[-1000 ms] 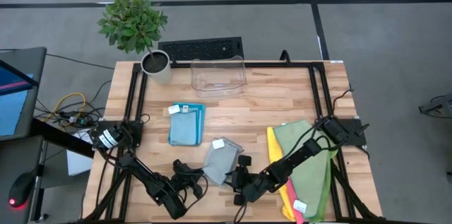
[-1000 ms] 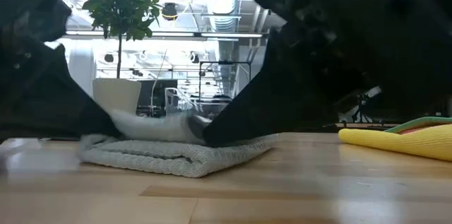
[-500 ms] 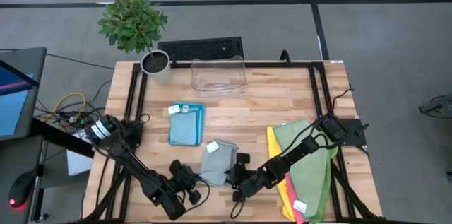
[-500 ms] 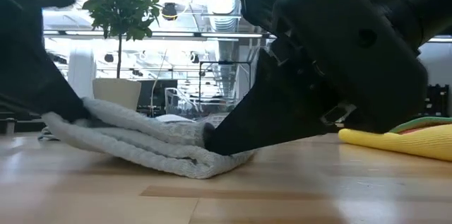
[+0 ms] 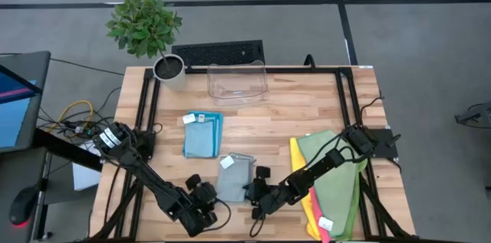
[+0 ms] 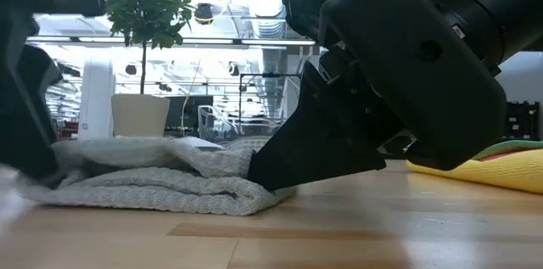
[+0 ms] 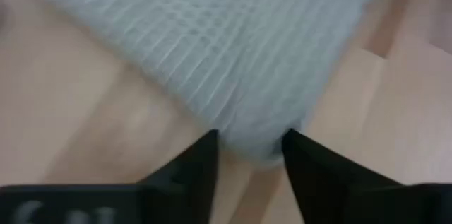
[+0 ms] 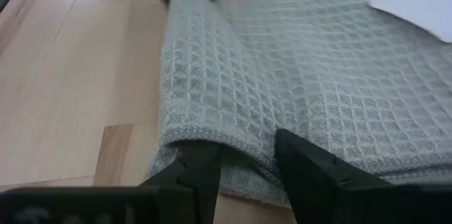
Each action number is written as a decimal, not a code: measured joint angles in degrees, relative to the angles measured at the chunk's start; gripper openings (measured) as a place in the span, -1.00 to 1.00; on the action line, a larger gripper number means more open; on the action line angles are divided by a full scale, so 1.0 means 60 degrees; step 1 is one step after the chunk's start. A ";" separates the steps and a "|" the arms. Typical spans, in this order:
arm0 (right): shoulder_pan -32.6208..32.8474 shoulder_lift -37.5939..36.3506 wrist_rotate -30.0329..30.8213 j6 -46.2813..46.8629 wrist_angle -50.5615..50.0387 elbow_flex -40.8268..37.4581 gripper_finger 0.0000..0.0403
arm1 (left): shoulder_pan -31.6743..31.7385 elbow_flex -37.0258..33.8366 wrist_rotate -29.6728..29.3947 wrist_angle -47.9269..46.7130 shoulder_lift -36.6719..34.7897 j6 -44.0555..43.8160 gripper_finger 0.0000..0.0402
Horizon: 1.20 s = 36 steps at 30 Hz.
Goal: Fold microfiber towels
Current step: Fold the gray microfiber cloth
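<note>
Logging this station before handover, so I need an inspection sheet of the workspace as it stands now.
Surface: wooden slatted table, black frame.
Job's things: grey waffle microfiber towel folded; blue folded towel; green, yellow and pink towels stacked at the right.
Clutter: clear plastic bin, potted plant.
Grippers: left tool and right tool straddle the grey towel's edges.
Cables: bundle off table's left.
Surroundings: keyboard, grey floor.

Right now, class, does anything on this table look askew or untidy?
The grey towel, between the two grippers near the table's front edge, is folded unevenly, its layers bunched and rumpled. The light blue towel behind it lies flat and neat.
</note>
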 joint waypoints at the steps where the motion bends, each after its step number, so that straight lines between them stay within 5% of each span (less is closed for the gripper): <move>1: 0.0019 0.0000 0.0000 0.0000 -0.0010 0.0000 -0.19 | -0.0010 0.0146 -0.0051 -0.0418 -0.0086 -0.0166 -0.18; 6: 0.0107 0.0012 0.0017 -0.0002 -0.0015 -0.0004 -0.19 | -0.0388 0.1044 -0.1063 -0.2468 -0.0833 -0.0625 0.05; 10: 0.0160 -0.0128 -0.0026 -0.0084 -0.0223 -0.0018 -0.19 | -0.0830 0.1199 -0.4556 -0.2168 -0.1065 -0.0836 0.08; 12: 0.0245 -0.0476 -0.0090 -0.0303 -0.0716 -0.0046 -0.19 | -0.0732 0.0918 -0.5318 -0.1304 -0.0937 -0.0447 0.05; 17: 0.0546 -0.1829 0.0547 -0.0816 -0.1534 -0.0011 -0.19 | -0.0022 -0.0082 -0.5437 0.1143 -0.0027 0.0460 -0.08; 23: 0.0648 -0.2640 0.0760 -0.0861 -0.2291 -0.0028 -0.19 | 0.0840 -0.0359 -0.4492 0.4145 0.0827 0.3062 -0.22; 29: 0.0700 -0.1400 0.0661 -0.1291 0.0196 -0.0018 -0.19 | 0.1060 -0.0359 -0.3549 0.4288 0.0875 0.3597 -0.34; 36: 0.0740 0.0020 0.0200 -0.0207 0.0591 -0.0029 -0.26 | 0.1029 -0.0636 -0.3450 0.4191 0.1129 0.2689 -0.46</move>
